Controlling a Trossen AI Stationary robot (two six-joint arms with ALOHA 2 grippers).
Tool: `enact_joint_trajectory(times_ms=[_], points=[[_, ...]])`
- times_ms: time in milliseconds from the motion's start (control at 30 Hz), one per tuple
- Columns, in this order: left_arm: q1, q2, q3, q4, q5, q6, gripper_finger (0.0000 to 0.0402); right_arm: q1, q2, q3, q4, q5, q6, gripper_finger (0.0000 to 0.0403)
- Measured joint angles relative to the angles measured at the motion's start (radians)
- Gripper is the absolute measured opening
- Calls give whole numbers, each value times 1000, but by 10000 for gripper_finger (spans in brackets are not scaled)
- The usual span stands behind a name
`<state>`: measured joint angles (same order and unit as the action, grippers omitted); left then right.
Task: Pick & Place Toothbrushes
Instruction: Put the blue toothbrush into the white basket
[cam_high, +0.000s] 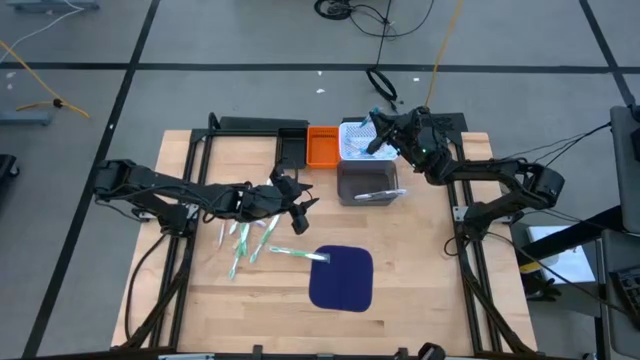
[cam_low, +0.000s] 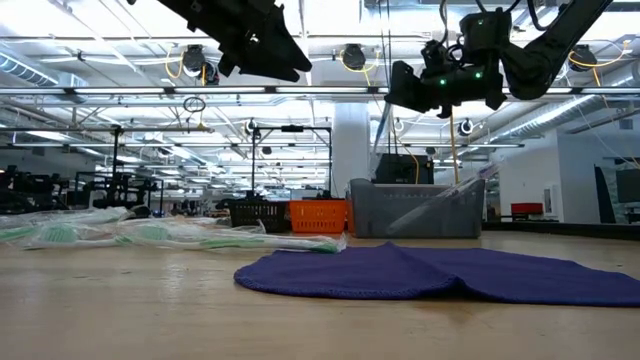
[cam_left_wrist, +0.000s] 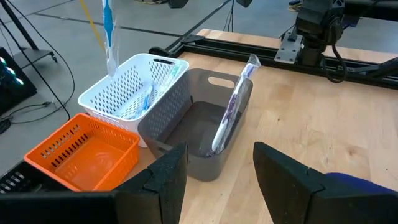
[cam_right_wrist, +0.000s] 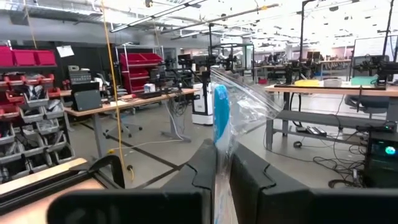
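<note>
Several wrapped white and green toothbrushes (cam_high: 245, 238) lie flat on the wood left of the dark blue mat (cam_high: 342, 277). One of them (cam_high: 300, 254) reaches the mat's edge. Another toothbrush (cam_left_wrist: 231, 109) leans in the grey bin (cam_left_wrist: 193, 134) with its top on the rim, and more lie in the white basket (cam_left_wrist: 134, 93). My left gripper (cam_left_wrist: 221, 168) is open above the pile's far end (cam_high: 303, 203), touching nothing. My right gripper (cam_right_wrist: 222, 152) is over the white basket (cam_high: 375, 138), shut on a blue toothbrush (cam_left_wrist: 109, 31) in a clear wrapper. My right gripper pinches the wrapped blue toothbrush (cam_right_wrist: 221, 124) between its two fingers, which lie across the stick. The stick is upright and lifted clear, and its lower end (cam_left_wrist: 112, 62) hangs above the white basket. Which part of its length the fingers are on does not show.
An orange bin (cam_high: 322, 146) stands left of the white basket, with a black tray (cam_high: 292, 148) beside it, all along the far edge. The mat lies near the table's near edge, with bare wood to its right (cam_high: 420, 260). Dark frame rails (cam_high: 465, 250) run down both sides.
</note>
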<state>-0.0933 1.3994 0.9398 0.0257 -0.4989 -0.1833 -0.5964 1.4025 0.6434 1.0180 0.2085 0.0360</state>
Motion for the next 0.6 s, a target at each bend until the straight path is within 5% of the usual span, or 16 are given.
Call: enact_joint_trajectory(times_ms=[600], points=[[0,1,0,0,0,-9,186,1,0,0,-14,-27,-21,153]])
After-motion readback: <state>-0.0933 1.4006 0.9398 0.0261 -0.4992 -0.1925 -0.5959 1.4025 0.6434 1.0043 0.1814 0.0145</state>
